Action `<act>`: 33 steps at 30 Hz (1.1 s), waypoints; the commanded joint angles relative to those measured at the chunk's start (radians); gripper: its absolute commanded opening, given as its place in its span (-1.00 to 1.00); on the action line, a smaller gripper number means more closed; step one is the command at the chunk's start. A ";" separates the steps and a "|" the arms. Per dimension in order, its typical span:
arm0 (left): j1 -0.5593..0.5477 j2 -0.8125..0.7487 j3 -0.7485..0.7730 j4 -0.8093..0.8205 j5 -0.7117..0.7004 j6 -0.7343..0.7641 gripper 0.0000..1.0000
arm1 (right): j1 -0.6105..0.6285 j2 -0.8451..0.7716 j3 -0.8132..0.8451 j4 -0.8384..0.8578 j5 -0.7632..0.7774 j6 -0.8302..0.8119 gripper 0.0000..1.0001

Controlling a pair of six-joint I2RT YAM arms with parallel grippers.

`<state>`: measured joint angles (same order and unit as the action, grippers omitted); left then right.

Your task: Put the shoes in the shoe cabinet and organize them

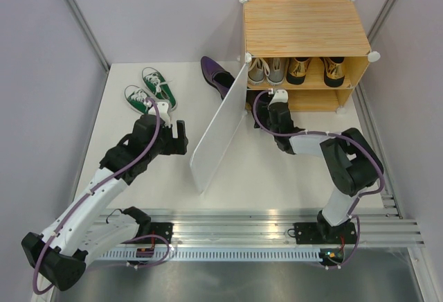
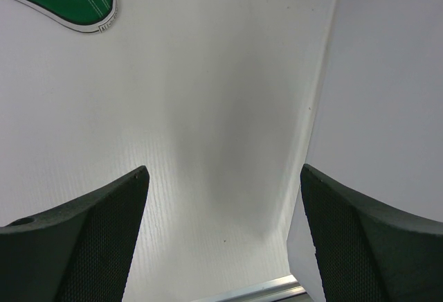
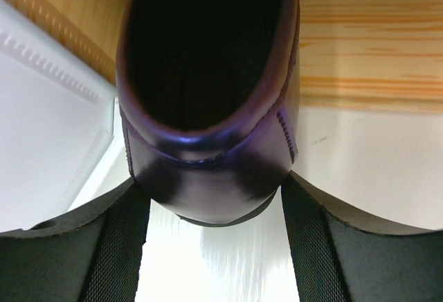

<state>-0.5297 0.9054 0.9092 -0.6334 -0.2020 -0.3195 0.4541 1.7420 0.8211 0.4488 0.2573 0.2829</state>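
The right hand (image 3: 216,181) is partly open, and its two fingers (image 3: 90,246) press on the sides of the heel of a purple shoe (image 3: 208,156). It looks like it is holding the shoe there. The shoe is at the mouth of the bottom shelf of the shoe cabinet (image 1: 304,25), with its toe pointing in toward the wood.

This shoe is shiny and smooth, so I think it can slip. It looks stiff at the back and hollow inside, and probably not heavy. The heel seems a good place to hold, because the sides there are firm and flat. A hard squeeze could mark the shiny skin, so a soft, steady hold looks best.

The other purple shoe (image 1: 216,73) lies on the table (image 1: 277,170), just left of the open white door (image 1: 218,132). The green sneakers (image 1: 150,91) sit side by side further left. They look soft and light. The grey sneakers (image 1: 266,71) and the gold shoes (image 1: 316,71) stand on the top shelf.

The left hand (image 2: 223,177) is wide open and holds nothing. It hangs over bare table near the green sneakers.

I cannot read any writing or brand on the shoes or the cabinet.
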 commanded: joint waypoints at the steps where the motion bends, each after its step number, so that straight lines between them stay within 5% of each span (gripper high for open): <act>1: -0.003 0.001 -0.006 0.031 0.013 0.036 0.83 | -0.006 0.017 0.072 0.133 -0.030 -0.019 -0.80; 29: -0.001 -0.063 -0.007 0.029 -0.151 0.013 0.85 | -0.011 0.260 0.314 0.119 -0.079 0.009 -0.73; 33: -0.001 -0.063 -0.007 0.031 -0.157 0.014 0.85 | -0.011 0.271 0.313 0.110 -0.079 0.009 -0.05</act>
<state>-0.5297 0.8440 0.9092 -0.6334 -0.3305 -0.3199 0.4320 1.9907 1.0760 0.4545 0.2665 0.2836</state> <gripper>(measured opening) 0.923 0.734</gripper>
